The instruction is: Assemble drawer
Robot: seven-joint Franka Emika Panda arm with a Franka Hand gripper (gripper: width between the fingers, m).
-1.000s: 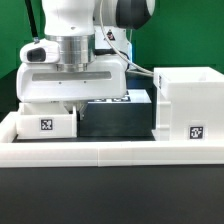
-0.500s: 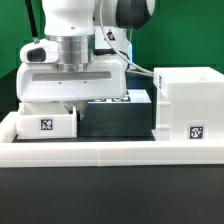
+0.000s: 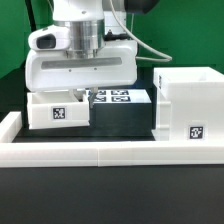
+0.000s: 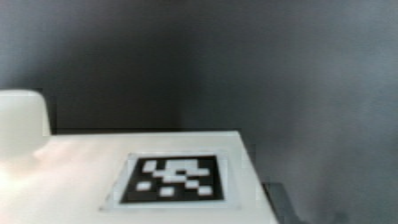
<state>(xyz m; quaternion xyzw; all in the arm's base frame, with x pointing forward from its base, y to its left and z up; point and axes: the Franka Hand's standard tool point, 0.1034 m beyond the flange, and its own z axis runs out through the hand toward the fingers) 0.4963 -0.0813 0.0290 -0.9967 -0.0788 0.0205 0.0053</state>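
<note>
White small tray [image 3: 57, 112]: tagged, raised, exterior view's left.
Gripper [image 3: 72, 94]: pinching small tray; jaws mostly hidden.
Housing [image 3: 190, 105]: tagged, upright, exterior view's right.

No words, brands or numbers can be read. Only black-and-white square tags show: one on the small tray [image 3: 58, 112] at centre left, one on the large housing [image 3: 190, 110] at right, and several on the marker board [image 3: 118, 97] in the middle. The wrist view shows one more tag [image 4: 173, 178], on a white surface [image 4: 71, 160].
</note>
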